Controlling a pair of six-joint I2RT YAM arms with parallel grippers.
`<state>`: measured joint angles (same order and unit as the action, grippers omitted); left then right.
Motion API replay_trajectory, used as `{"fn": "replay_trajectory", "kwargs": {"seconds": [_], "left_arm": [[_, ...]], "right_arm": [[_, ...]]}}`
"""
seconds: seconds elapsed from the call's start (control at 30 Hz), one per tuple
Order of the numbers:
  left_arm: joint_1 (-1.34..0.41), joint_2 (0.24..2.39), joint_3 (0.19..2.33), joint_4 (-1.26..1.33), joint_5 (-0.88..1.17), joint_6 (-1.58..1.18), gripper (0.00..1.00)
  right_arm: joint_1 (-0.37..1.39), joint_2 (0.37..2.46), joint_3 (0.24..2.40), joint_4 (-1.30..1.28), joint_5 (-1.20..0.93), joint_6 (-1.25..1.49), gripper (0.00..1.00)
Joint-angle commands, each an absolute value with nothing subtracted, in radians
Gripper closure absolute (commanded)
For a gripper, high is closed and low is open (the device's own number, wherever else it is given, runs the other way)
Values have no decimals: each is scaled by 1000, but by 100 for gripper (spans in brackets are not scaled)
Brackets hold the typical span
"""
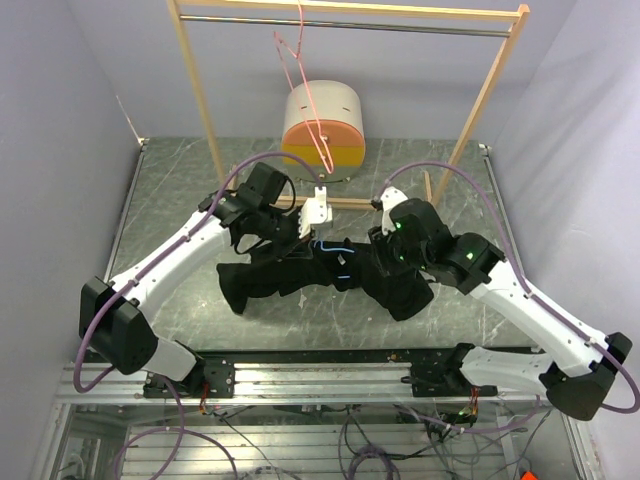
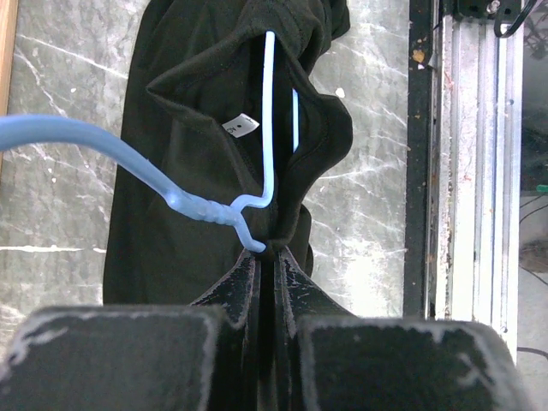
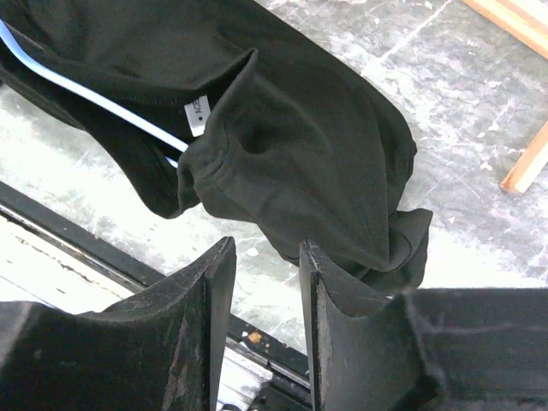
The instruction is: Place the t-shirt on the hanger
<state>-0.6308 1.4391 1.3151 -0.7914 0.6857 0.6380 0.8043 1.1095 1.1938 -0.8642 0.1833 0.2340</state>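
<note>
Black cloth, the t-shirt (image 1: 255,280) lies crumpled mid-desk, its white neck label (image 2: 241,126) showing. The light-blue hanger (image 2: 269,111) runs into the neck opening. The left gripper (image 2: 265,255) is clamped on the hanger's twisted neck. The right gripper (image 3: 267,248) hovers over the cloth, fingers apart. A cream-and-orange tub (image 1: 322,120) stands near the far edge, contents unseen.

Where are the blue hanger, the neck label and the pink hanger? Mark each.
blue hanger (image 2: 268,111), left wrist view, straight wire.
neck label (image 2: 241,126), left wrist view, centre.
pink hanger (image 1: 301,25), top external view, stem.
</note>
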Motion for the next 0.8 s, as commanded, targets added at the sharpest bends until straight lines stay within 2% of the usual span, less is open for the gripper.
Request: {"fn": "replay_trajectory", "kwargs": {"seconds": [0.0, 0.5, 0.77], "left_arm": [[-619, 1452, 1357, -778, 768, 591, 93], [-610, 1491, 1426, -878, 840, 639, 93], [-604, 1508, 1449, -908, 867, 664, 93]], "right_arm": [[804, 1070, 1157, -857, 186, 192, 65], [805, 1118, 1117, -692, 100, -46, 53], [803, 1142, 1079, -652, 86, -61, 57]]}}
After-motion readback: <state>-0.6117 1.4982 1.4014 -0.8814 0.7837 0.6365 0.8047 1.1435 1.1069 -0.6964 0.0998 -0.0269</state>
